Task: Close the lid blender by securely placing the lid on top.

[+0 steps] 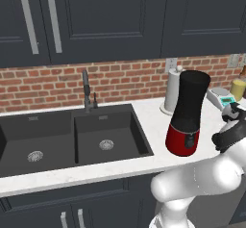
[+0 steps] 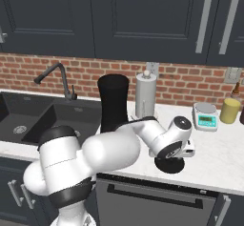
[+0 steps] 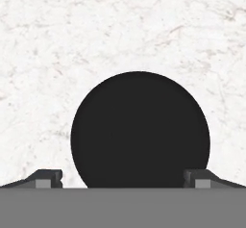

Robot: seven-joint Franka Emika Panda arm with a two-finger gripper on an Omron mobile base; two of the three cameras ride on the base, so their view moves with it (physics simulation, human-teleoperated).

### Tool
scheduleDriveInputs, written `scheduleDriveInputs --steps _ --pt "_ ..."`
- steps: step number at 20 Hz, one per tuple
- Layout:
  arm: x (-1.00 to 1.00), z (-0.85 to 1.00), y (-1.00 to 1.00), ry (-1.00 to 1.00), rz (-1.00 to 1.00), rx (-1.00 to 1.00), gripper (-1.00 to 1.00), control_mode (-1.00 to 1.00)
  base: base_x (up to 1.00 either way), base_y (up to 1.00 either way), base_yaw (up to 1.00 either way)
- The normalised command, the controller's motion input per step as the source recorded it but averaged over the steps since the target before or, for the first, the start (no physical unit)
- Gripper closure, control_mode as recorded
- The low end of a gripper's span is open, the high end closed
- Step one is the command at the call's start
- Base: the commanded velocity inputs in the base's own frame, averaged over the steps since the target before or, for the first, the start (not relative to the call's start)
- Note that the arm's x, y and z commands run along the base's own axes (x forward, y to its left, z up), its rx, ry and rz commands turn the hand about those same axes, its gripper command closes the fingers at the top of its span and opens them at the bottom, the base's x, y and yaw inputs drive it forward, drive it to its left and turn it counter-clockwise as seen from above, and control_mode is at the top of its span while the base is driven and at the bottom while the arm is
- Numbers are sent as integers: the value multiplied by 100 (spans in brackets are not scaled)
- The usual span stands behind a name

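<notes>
While dark cabinets [image 1: 115, 15] and a brick wall [image 1: 53, 82] fill the top of the left base view, the white marble worktop [image 2: 224, 153] runs across the middle, with the black double sink [image 1: 67, 140] at the left. Right of centre in that view stands the blender [image 1: 189, 114], upright on its red base, its black jar uncovered at the top. Just behind it is a white paper-towel roll [image 1: 172, 91]; a small scale [image 2: 206, 116] and a yellow jar [image 2: 230, 110] sit toward the right of the right base view. The lid [image 3: 140, 128] lies flat on the worktop, well apart from the blender, at lower centre of the hand view. The end effector [image 3: 123, 178] is above it, fingertips [image 3: 48, 178] spread wide to either side, holding nothing.
</notes>
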Motion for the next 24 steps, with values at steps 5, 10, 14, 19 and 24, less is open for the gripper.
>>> scheduleDriveInputs --steps 5,10,14,19,24 --pt "12 -17 -1 0 5 0 -100 -100 0 0 0" --pt "8 -18 -4 0 4 0 -100 -100 0 0 0" --pt "8 -15 -5 0 4 0 -100 -100 0 0 0" --pt "11 -14 -4 0 3 0 -100 -100 0 0 0" --pt "13 -15 -1 0 3 0 -100 -100 0 0 0"
